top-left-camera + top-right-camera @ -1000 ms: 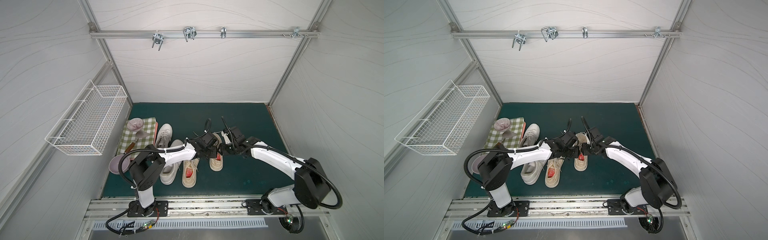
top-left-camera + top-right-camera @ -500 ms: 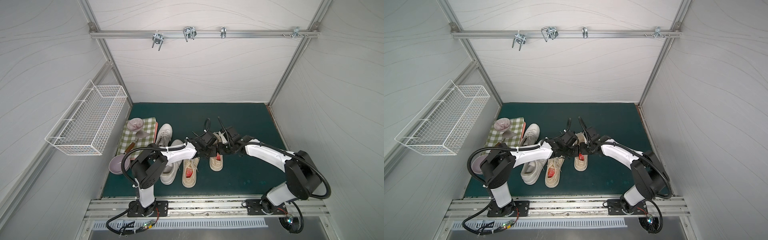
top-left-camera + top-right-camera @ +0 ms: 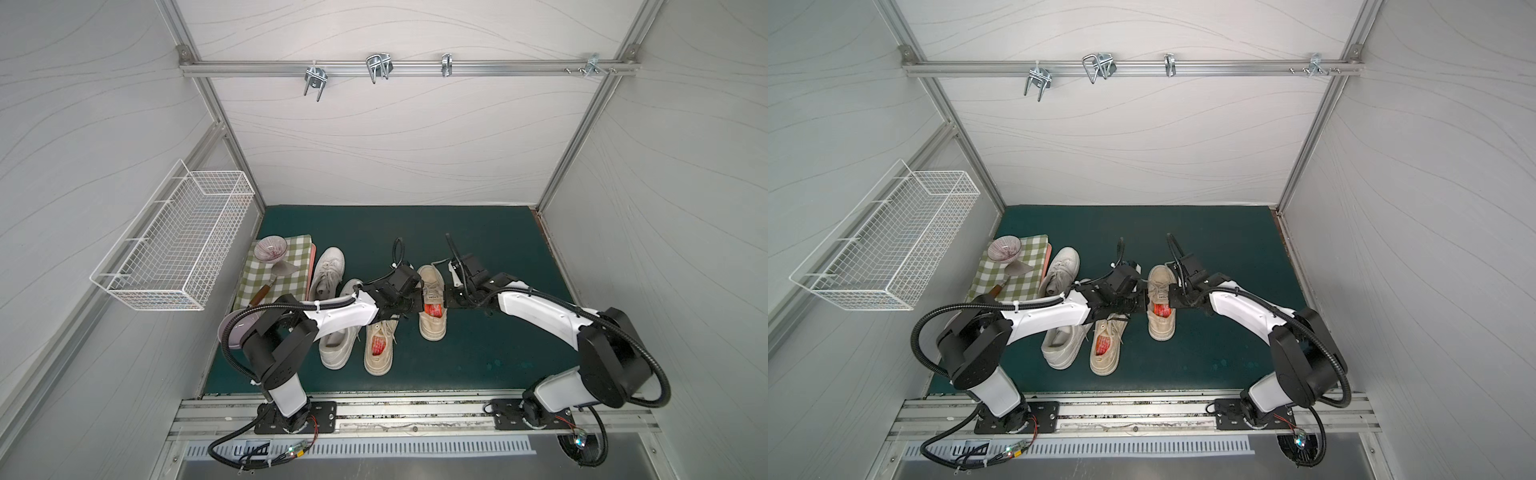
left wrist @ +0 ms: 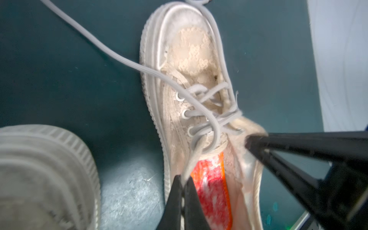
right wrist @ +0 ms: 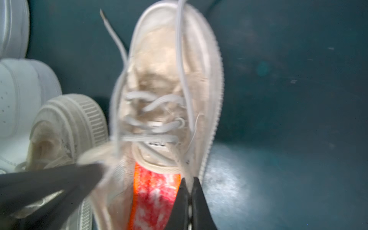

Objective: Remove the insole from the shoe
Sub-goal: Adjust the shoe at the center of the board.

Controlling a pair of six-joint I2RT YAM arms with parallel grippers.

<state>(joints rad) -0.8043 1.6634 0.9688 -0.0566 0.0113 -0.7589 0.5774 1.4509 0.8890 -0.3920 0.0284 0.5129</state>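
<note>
On green matting the shoe is pinched at opposite rims by the left gripper and right gripper.

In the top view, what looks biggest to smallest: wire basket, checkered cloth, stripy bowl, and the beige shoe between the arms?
1. wire basket, though it hangs higher on the wall, nearer the camera, which may make it look bigger
2. checkered cloth
3. beige shoe
4. stripy bowl
</note>
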